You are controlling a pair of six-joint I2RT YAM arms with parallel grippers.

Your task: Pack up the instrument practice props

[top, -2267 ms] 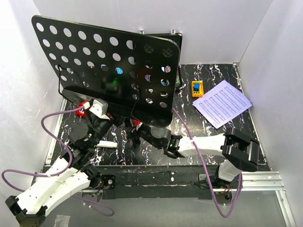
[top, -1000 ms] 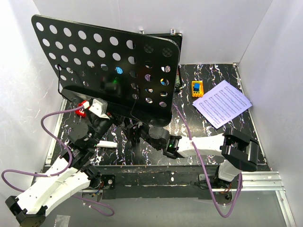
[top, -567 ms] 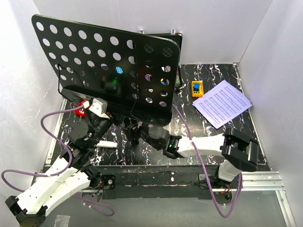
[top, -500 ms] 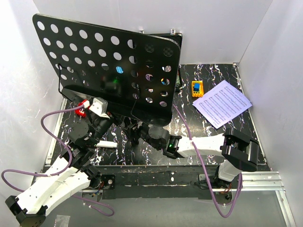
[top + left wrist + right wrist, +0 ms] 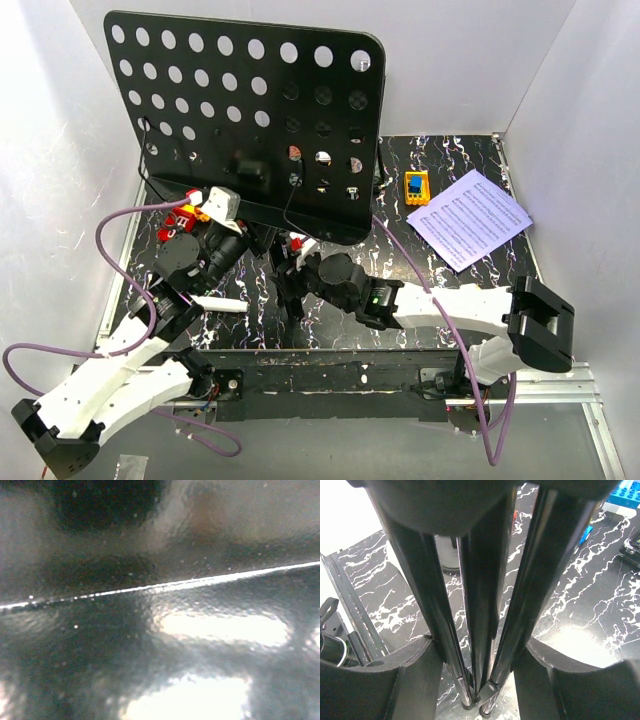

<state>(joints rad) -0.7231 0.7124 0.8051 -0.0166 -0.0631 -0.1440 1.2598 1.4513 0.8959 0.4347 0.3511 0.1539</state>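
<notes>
The right end effector (image 5: 476, 647) pinches the folded legs of the upright music stand (image 5: 250, 110). The left end effector (image 5: 226, 222) sits at its shelf lip, but I cannot tell its grip. Being top-heavy, the stand could tip if that pinch slips, sweeping the sheet music (image 5: 470, 218) off the table (image 5: 450, 160).

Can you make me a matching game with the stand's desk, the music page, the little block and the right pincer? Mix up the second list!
Things:
1. desk
2. page
3. block
4. right pincer

Clues:
A. yellow
B. around the legs
C. white, lying flat on the table at the far right
D. black with round holes

Pairs: 1-D, 2-C, 3-A, 4-B
</notes>
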